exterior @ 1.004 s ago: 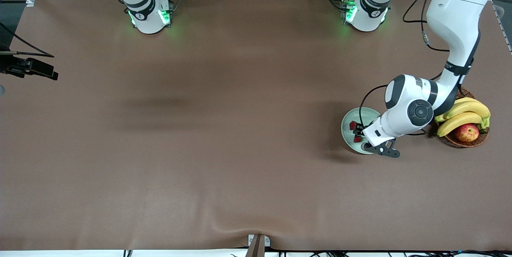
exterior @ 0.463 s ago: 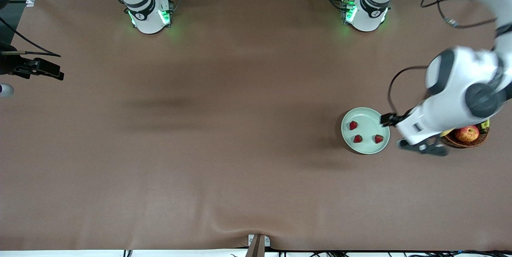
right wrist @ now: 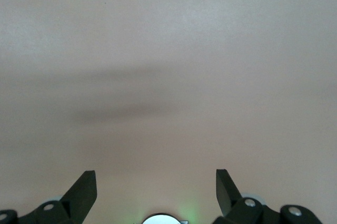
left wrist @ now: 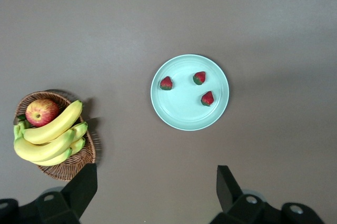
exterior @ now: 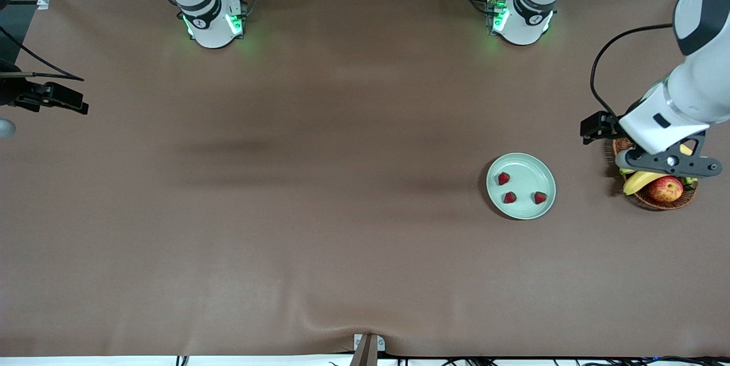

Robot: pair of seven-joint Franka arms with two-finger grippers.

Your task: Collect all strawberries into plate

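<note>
The pale mint-green plate [exterior: 520, 168] lies toward the left arm's end of the table. Three strawberries rest on it, apart from one another: one [exterior: 503, 178], a second [exterior: 510, 198] and a third [exterior: 539, 198]. The left wrist view shows the same plate [left wrist: 181, 113] with the three berries [left wrist: 166, 83], [left wrist: 199, 78], [left wrist: 207, 98]. My left gripper [exterior: 593, 126] hangs high over the table beside the fruit basket, open and holding nothing [left wrist: 155, 192]. My right gripper [right wrist: 156, 187] is open over bare table and waits.
A brown wicker basket [exterior: 656, 202] with bananas [exterior: 639, 180] and a red-yellow apple [exterior: 665, 188] stands beside the plate at the left arm's end; it also shows in the left wrist view [left wrist: 71, 166]. The brown table cover wrinkles at the front edge [exterior: 342, 320].
The left gripper opened over the plate, leaving a third strawberry there, then rose and swung away toward the basket. The right arm has barely moved.
</note>
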